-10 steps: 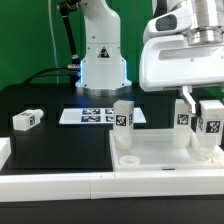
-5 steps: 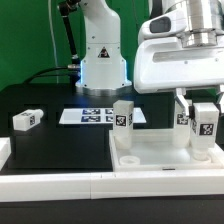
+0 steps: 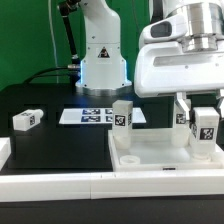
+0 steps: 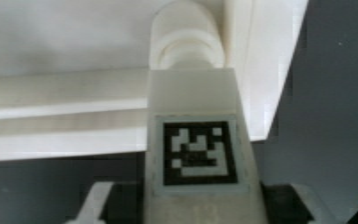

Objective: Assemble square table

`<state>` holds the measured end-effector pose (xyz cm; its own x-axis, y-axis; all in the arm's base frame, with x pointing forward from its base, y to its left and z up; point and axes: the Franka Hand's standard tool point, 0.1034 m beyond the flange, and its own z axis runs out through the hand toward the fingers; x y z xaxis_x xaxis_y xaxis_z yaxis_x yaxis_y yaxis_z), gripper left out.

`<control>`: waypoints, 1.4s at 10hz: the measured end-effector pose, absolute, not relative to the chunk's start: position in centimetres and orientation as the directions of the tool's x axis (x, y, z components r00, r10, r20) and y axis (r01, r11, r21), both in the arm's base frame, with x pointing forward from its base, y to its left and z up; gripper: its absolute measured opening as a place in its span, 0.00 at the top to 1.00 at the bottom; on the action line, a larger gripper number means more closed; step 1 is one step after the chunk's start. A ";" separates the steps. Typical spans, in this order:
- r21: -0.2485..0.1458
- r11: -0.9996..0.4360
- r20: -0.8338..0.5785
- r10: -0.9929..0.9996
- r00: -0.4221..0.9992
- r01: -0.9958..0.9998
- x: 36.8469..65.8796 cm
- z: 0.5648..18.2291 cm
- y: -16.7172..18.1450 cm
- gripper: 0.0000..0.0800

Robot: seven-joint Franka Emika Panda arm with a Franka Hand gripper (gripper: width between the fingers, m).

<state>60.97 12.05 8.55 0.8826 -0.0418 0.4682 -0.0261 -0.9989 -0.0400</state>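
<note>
The white square tabletop (image 3: 150, 152) lies at the front right of the exterior view, rim up. One tagged leg (image 3: 122, 115) stands at its far left corner and a second leg (image 3: 183, 117) at its far right. My gripper (image 3: 205, 112) is shut on a third leg (image 3: 205, 130) and holds it upright over the tabletop's right side, its foot at the top. In the wrist view this leg (image 4: 197, 130) runs out between my fingers (image 4: 115, 203), with the tabletop (image 4: 69, 110) beyond. A fourth leg (image 3: 26, 120) lies loose at the exterior view's left.
The marker board (image 3: 92, 116) lies flat behind the tabletop, before the robot base (image 3: 101, 55). White border bars run along the front (image 3: 60, 185) and the left edge (image 3: 4, 150) of the black table.
My gripper has shifted slightly to the exterior view's left and come down a little with the leg. Nothing else has moved.
</note>
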 end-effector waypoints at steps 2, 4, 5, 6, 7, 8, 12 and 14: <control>-0.034 -0.999 0.492 -0.037 0.870 -0.024 60.9 8.6 12.1 0.64; -0.034 -0.999 0.492 -0.037 0.870 -0.024 60.9 8.6 12.0 0.64; -0.033 -0.999 0.492 -0.037 0.870 -0.024 60.9 8.5 12.0 0.55; -0.033 -0.999 0.492 -0.037 0.870 -0.024 60.9 8.5 12.0 0.32; -0.033 -0.999 0.491 -0.037 0.870 -0.024 60.9 8.5 12.0 0.32; -0.033 -0.999 0.491 -0.037 0.870 -0.024 60.9 8.5 12.0 0.22; -0.033 -0.999 0.491 -0.037 0.870 -0.024 60.9 8.5 12.0 0.19; -0.033 -0.999 0.491 -0.037 0.870 -0.024 60.9 8.5 12.0 0.19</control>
